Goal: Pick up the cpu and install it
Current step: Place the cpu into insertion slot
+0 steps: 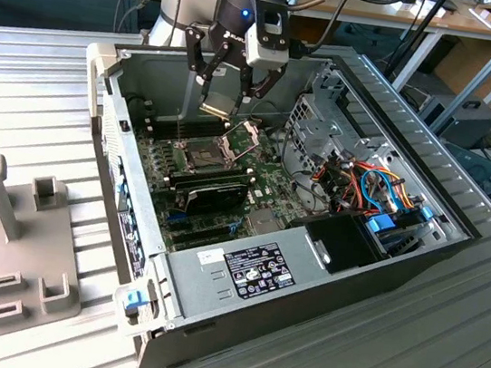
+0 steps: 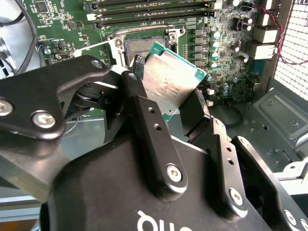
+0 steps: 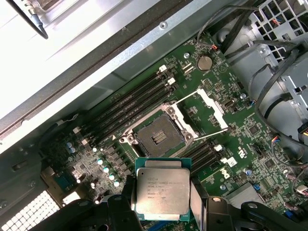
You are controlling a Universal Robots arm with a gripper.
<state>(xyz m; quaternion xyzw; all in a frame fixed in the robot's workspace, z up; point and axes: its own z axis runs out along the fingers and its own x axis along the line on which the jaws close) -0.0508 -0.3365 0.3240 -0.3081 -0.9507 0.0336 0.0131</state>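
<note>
Found gripper (image 1: 224, 97) clamped on cpu (image 3: 162, 191), held above board. Seen whole in first wrist view: open socket (image 3: 158, 136), frame hinged back. Partly hidden behind chip in second wrist view.

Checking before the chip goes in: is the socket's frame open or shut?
Open: the frame is swung back off the socket, whose bare bed shows; the gripper holds the chip.

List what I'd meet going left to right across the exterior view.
grey fixture block → blue latch → cpu, clamped in the gripper above the motherboard → metal drive cage → blue and orange cables
</note>
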